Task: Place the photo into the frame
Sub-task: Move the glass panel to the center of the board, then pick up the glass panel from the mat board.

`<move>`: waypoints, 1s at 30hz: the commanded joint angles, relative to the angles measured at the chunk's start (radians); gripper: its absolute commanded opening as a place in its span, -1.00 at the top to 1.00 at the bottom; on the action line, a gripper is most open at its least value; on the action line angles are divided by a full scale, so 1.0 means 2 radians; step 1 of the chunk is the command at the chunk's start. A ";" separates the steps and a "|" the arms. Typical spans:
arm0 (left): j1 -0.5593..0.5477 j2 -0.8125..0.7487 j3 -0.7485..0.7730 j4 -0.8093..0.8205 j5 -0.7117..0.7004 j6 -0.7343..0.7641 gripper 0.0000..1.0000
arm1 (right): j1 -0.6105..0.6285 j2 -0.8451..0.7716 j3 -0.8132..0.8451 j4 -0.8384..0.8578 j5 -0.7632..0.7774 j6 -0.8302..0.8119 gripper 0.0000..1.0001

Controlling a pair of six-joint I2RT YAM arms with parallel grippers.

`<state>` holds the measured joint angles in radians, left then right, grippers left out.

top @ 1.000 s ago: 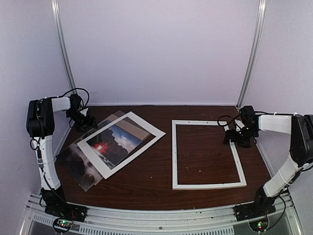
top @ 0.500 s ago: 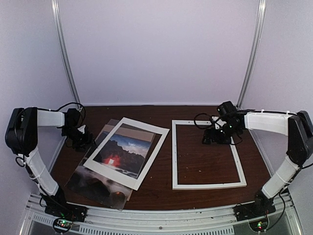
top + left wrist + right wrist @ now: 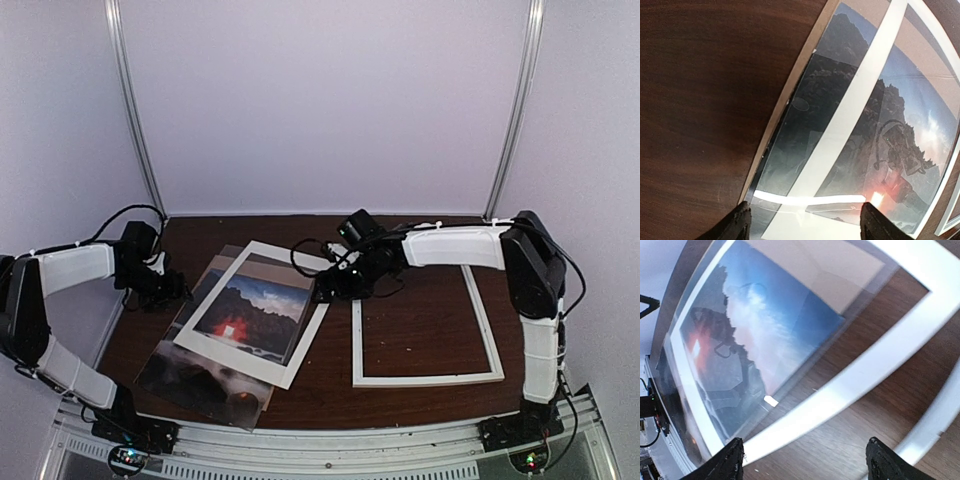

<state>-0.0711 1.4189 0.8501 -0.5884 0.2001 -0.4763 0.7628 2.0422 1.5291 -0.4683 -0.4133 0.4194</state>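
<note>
The photo, a dark sunset print, lies left of centre under a white card mat, and its lower-left part sticks out at the front. The white frame lies flat to the right, empty, with table wood showing inside it. My left gripper is open beside the stack's left edge; in its wrist view its tips straddle the photo and a mat strip. My right gripper is open at the mat's right edge, between mat and frame. Its wrist view shows the photo, mat and frame over its tips.
A brown backing board lies under the stack; it shows at the far edge and through the mat window. White enclosure walls stand close on three sides. A metal rail runs along the front. Dark wood table.
My right arm has swung left from the frame's far right side to the mat's right edge. The mat and photo stack turned and slid toward the front. My left gripper drew back slightly.
</note>
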 commanded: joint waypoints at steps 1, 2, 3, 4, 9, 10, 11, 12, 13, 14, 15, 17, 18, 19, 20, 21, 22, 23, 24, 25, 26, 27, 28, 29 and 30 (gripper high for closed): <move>0.003 0.031 0.038 0.024 0.004 -0.004 -0.53 | 0.027 0.048 0.060 0.023 -0.032 0.053 -0.62; 0.003 0.039 0.047 0.024 0.006 -0.004 -0.53 | 0.030 0.059 0.071 0.027 -0.032 0.063 -0.61; 0.003 0.046 0.056 0.024 0.008 -0.004 -0.53 | 0.032 0.069 0.080 0.031 -0.032 0.072 -0.60; 0.003 0.054 0.063 0.026 0.008 -0.004 -0.54 | 0.034 0.078 0.087 0.035 -0.032 0.083 -0.60; 0.004 0.097 0.096 0.034 0.004 0.003 -0.54 | 0.035 0.109 0.098 0.067 -0.029 0.135 -0.60; 0.005 0.106 0.102 0.036 0.003 0.005 -0.54 | 0.035 0.113 0.100 0.071 -0.030 0.142 -0.60; 0.006 0.116 0.106 0.038 0.001 0.007 -0.53 | 0.035 0.116 0.100 0.074 -0.029 0.149 -0.60; 0.007 0.123 0.108 0.042 0.000 0.009 -0.53 | 0.035 0.119 0.101 0.077 -0.029 0.155 -0.59; 0.009 0.132 0.108 0.047 -0.002 0.010 -0.52 | 0.035 0.120 0.100 0.079 -0.026 0.160 -0.60; 0.011 0.136 0.108 0.053 -0.001 0.011 -0.51 | 0.035 0.121 0.099 0.081 -0.023 0.165 -0.60; 0.013 0.141 0.109 0.058 0.000 0.013 -0.50 | 0.035 0.121 0.097 0.084 -0.023 0.169 -0.60; 0.015 0.157 0.117 0.059 0.002 0.020 -0.49 | 0.035 0.123 0.095 0.088 -0.022 0.178 -0.60; 0.015 0.163 0.122 0.058 0.003 0.023 -0.48 | 0.035 0.124 0.094 0.089 -0.020 0.182 -0.60; 0.016 0.170 0.125 0.057 0.005 0.026 -0.48 | 0.035 0.125 0.093 0.091 -0.019 0.185 -0.60; 0.017 0.176 0.128 0.056 0.006 0.028 -0.47 | 0.035 0.126 0.093 0.093 -0.019 0.190 -0.60; 0.017 0.180 0.129 0.056 0.006 0.029 -0.47 | 0.035 0.127 0.092 0.095 -0.019 0.194 -0.60; 0.018 0.184 0.128 0.058 0.008 0.029 -0.47 | 0.035 0.128 0.090 0.096 -0.019 0.198 -0.60; 0.019 0.186 0.127 0.058 0.012 0.030 -0.46 | 0.035 0.127 0.088 0.097 -0.017 0.201 -0.60; 0.020 0.188 0.126 0.060 0.017 0.030 -0.46 | 0.035 0.126 0.084 0.099 -0.014 0.205 -0.60; 0.020 0.189 0.124 0.063 0.023 0.028 -0.45 | 0.035 0.124 0.079 0.102 -0.011 0.209 -0.60; 0.020 0.189 0.123 0.066 0.028 0.027 -0.43 | 0.035 0.122 0.074 0.107 -0.009 0.214 -0.60; 0.021 0.191 0.121 0.069 0.036 0.026 -0.43 | 0.035 0.121 0.069 0.116 -0.007 0.221 -0.60; 0.021 0.193 0.119 0.071 0.043 0.024 -0.42 | 0.035 0.120 0.064 0.122 -0.006 0.226 -0.60; 0.021 0.195 0.117 0.072 0.049 0.023 -0.41 | 0.035 0.121 0.062 0.128 -0.007 0.233 -0.60; 0.021 0.197 0.116 0.072 0.053 0.021 -0.41 | 0.035 0.121 0.059 0.133 -0.008 0.239 -0.60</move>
<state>-0.0380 1.7950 1.0824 -0.4923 0.2440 -0.4366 0.8345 2.2780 1.6855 -0.2562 -0.4644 0.8349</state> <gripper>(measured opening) 0.709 0.799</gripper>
